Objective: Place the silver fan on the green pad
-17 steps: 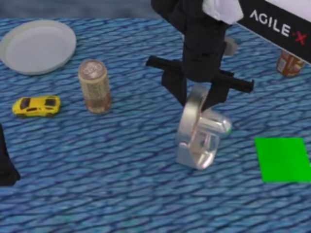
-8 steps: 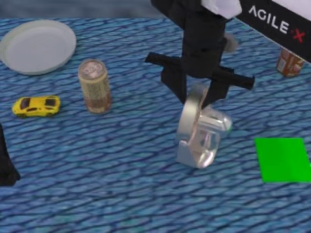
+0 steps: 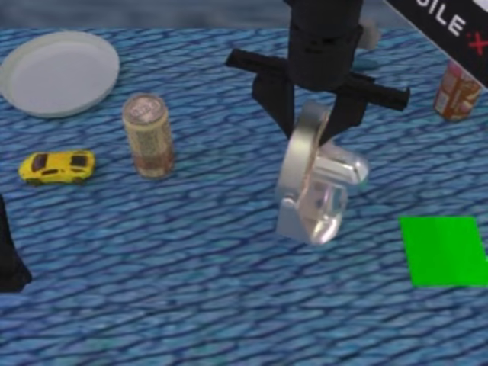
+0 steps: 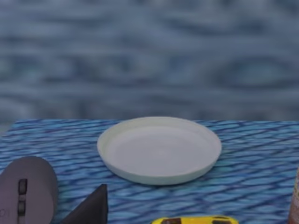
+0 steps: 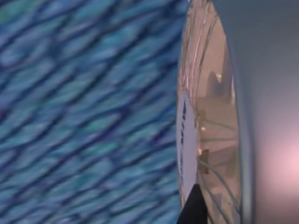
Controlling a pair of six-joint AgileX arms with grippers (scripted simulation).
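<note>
One arm does the work here: the right tool (image 3: pixel 311 131) is closed on the top of the ring grille of the silver fan (image 3: pixel 316 191), one finger on each face of the ring. That grip on the upper rim lets the fan hang with its base lowest, so it can be set down flat. The fan sits near the middle of the worktop (image 3: pixel 191 274), and I judge its base is just clear of the cloth, though that is hard to confirm. The green pad (image 3: pixel 443 250) lies bare to the right, near the fan but apart from it, so the carry goes rightward. The can (image 3: pixel 148 135), toy car (image 3: pixel 57 166) and plate (image 3: pixel 59 72) sit well off to the left, out of the path. The left arm is parked at the left edge; its tool's opening cannot be told
</note>
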